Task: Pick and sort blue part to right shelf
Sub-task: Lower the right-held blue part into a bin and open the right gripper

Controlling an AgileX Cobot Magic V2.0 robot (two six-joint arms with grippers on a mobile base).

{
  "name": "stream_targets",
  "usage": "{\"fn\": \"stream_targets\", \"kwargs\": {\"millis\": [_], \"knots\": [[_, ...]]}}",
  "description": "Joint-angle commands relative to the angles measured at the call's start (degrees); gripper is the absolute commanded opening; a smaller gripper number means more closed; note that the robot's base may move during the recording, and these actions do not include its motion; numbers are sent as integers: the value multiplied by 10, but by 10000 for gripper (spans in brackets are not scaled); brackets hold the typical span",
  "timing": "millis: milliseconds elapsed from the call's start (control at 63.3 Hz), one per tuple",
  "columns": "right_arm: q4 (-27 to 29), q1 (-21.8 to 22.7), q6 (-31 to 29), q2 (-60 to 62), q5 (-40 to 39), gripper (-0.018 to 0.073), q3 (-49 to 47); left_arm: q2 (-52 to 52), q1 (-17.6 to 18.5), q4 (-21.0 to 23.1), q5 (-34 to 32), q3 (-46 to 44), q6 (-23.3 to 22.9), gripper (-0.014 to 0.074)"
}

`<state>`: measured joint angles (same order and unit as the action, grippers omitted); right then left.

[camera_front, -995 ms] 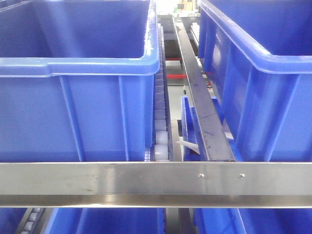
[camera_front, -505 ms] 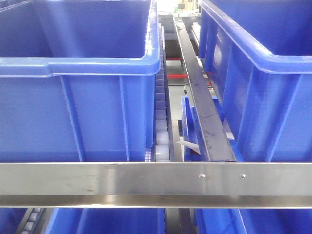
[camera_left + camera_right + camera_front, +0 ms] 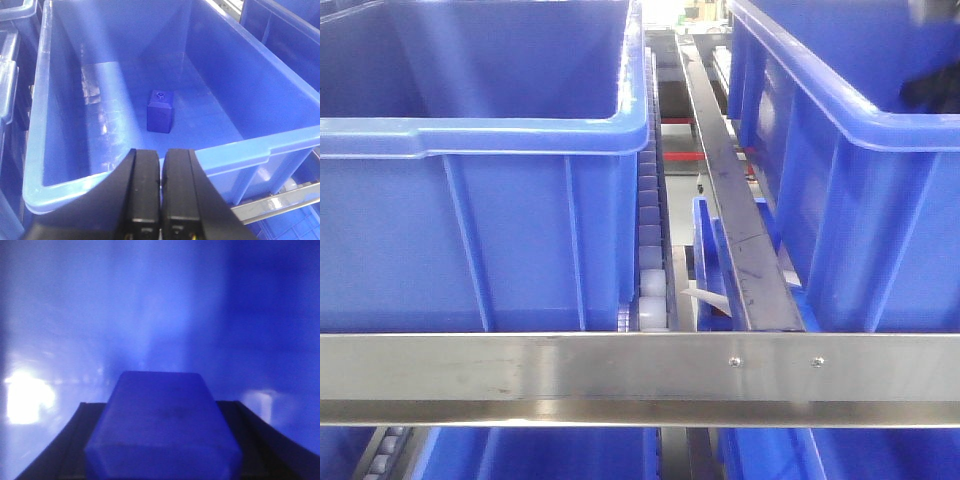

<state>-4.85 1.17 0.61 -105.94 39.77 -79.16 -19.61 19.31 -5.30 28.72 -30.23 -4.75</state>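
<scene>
Between right tool (image 3: 162, 450) jaws: blue part (image 3: 162, 425) clamped; left tool (image 3: 161, 187) clenched, empty.

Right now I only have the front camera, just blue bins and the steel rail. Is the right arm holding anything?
Observer: Yes. In the right wrist view the right gripper has its jaws closed on a blue part, one dark jaw on each side of it. Everything behind it is blue, so I cannot tell which bin it is in.
Operator: And the left arm?
Observer: The left gripper is empty, with its jaws shut together. It hangs over the near rim of a blue bin. A single blue block stands upright on that bin's floor.
</scene>
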Motion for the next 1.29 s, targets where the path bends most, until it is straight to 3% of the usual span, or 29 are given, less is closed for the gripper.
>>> {"fn": "stream_targets", "kwargs": {"millis": [0,205,426,711,837,1026,1090,1137,1279], "knots": [[-10,4,-6,16,-34,246,-22,-4,4,1,-44,-15,-1,125],[-10,4,-6,7,-30,288,-22,-4,4,1,-44,-15,-1,125],[-10,4,-6,8,-26,622,-22,-4,4,1,-39,-15,-1,125],[-10,3,-6,67,-9,601,-22,-4,4,1,-39,-15,-1,125],[-6,2,-6,127,6,515,-21,-4,4,1,-39,-15,-1,125],[5,-4,-6,229,26,158,-9,-4,4,2,-39,-15,-1,125],[5,-9,-6,261,23,77,12,-4,4,2,-39,-15,-1,125],[5,-16,-6,287,18,34,39,-4,4,2,-39,-15,-1,125],[5,-43,-6,378,-14,36,136,-4,4,2,-39,-15,-1,125]]}}
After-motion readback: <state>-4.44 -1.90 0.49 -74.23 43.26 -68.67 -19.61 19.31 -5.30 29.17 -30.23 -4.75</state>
